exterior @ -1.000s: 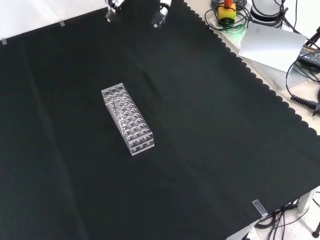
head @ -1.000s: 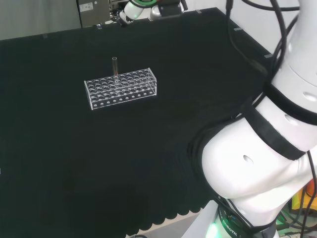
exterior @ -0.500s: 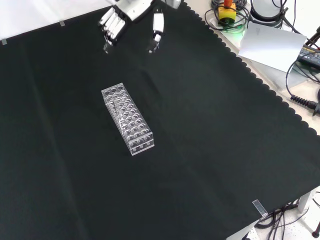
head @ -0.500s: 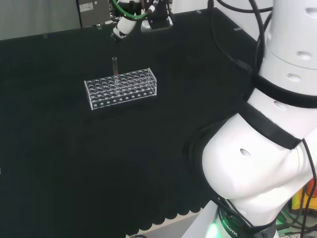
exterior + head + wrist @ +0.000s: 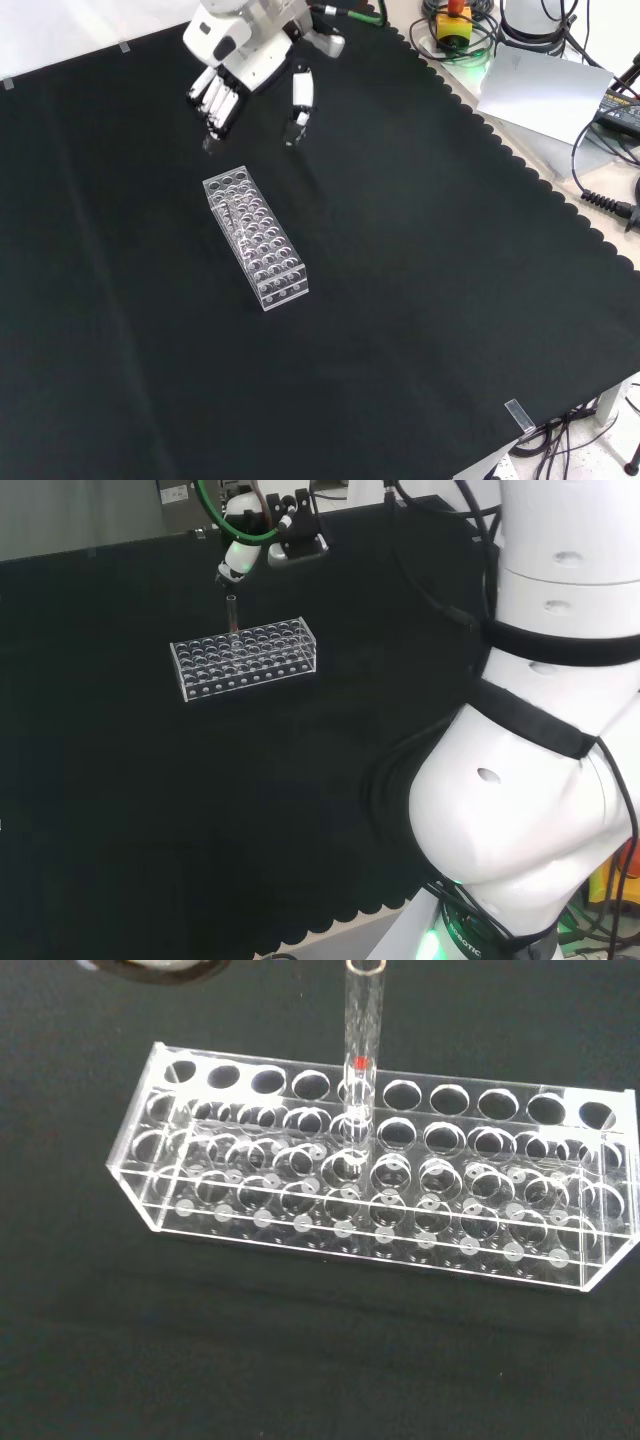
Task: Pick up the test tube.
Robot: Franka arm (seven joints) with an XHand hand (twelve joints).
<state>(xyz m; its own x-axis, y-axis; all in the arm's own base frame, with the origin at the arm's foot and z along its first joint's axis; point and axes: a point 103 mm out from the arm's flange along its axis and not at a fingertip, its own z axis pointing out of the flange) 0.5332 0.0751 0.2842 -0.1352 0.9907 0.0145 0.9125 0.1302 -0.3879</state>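
The robot hand (image 5: 245, 62) hangs over the black-clothed worktop (image 5: 420, 300), coming in from 12 o'clock in the front view, its fingers (image 5: 213, 98) straight and pointing down and the thumb (image 5: 298, 100) set apart from them, so it is open and has hold of nothing. In the front view its fingertips sit just off the 12 o'clock end of the clear test tube rack (image 5: 256, 238), near it but not touching. In the head view the robot hand (image 5: 270, 530) is at about 12 o'clock from the rack (image 5: 245, 658), one fingertip just above the top of the tube. The test tube (image 5: 362, 1040) stands upright in a hole of the rack (image 5: 380, 1210), in the row on the side nearer the robot hand, roughly midway along; in the head view the tube (image 5: 232, 614) rises from the rack's far row. It is clear glass with a small red mark partway up. The other holes look vacant.
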